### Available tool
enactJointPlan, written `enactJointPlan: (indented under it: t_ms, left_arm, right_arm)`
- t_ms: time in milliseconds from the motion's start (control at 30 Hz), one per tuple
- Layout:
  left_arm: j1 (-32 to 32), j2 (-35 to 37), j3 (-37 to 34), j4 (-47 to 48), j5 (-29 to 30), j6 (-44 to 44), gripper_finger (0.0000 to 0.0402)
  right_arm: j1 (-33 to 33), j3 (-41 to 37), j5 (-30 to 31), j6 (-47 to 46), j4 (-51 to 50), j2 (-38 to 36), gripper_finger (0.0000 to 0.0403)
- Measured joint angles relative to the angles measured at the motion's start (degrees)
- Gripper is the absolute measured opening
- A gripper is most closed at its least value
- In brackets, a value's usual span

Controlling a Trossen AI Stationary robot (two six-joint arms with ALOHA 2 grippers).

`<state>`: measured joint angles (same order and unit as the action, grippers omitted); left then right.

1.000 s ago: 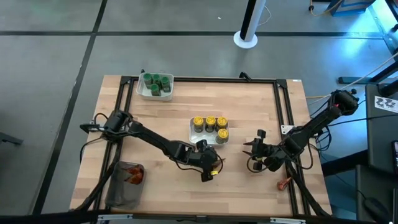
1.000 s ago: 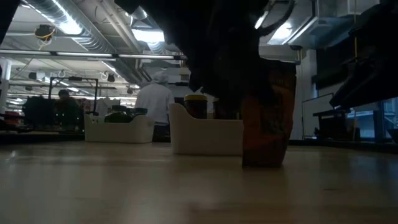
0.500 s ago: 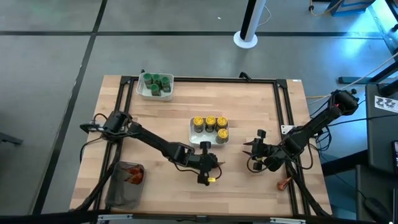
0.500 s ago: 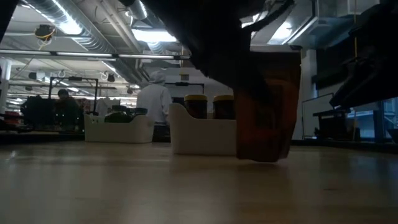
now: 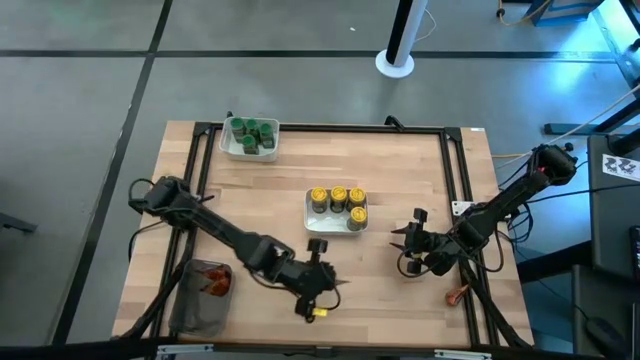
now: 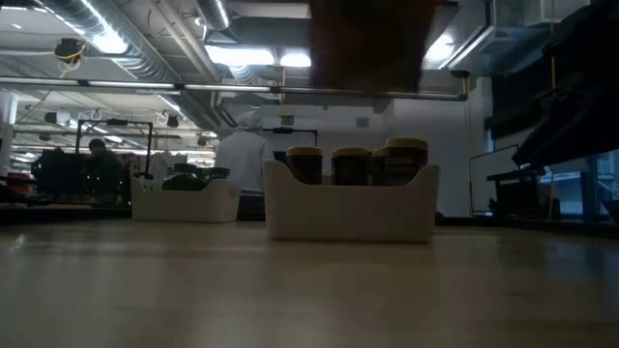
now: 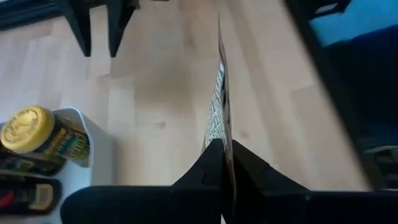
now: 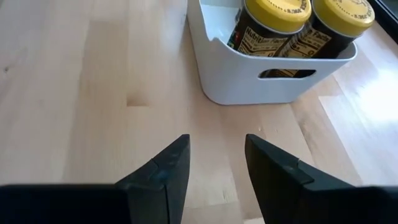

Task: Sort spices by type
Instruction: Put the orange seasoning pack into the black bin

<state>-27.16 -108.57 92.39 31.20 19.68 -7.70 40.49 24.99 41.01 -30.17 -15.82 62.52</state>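
Note:
My left gripper (image 5: 327, 284) hangs above the table's near middle, shut on a flat red-orange packet (image 7: 218, 106). The packet's lower part shows at the top of the low view (image 6: 368, 43). A white tray (image 5: 337, 226) at mid-table holds several yellow-lidded jars (image 5: 338, 196). A second white tray (image 5: 232, 150) at the far left holds green-lidded jars (image 5: 250, 130). My right gripper (image 5: 403, 246) waits open at the right, pointing toward the yellow-lidded jars (image 8: 273, 12), with nothing between its fingers (image 8: 165, 171). My left gripper pinches the packet between its two fingers at the end nearest the wrist (image 7: 219, 138). The packet shows edge-on and runs straight on past the fingertips (image 7: 208, 158). It is lifted clear, with its bottom edge (image 6: 368, 85) well above the table.
A clear grey tub (image 5: 190, 312) at the near left corner holds red-orange packets (image 5: 212, 283). A small red-orange thing (image 5: 456, 296) lies by the near right edge. Bare wood lies between the tub and my left gripper. People stand in the room beyond the table.
My left gripper has risen and gone toward the table's near-left, away from the yellow-lid tray. The packet stood upright on the table one second ago. It is now lifted clear, high above the tabletop.

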Motion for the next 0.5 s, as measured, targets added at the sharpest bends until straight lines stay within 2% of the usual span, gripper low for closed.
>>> enactJointPlan:
  t_ms: [333, 500]
  left_arm:
    - [-7.63, 9.48, 0.04, 10.54, 1.05, -21.75, 0.0001]
    - [-12.96, 12.34, 0.06, 16.46, 2.43, -33.53, 0.0001]
  right_arm:
    - [0.0, 0.0, 0.05, 0.58, 2.8, 0.0, 0.0156]
    - [0.0, 0.0, 2.44, 0.99, 2.74, 0.0, 0.0156]
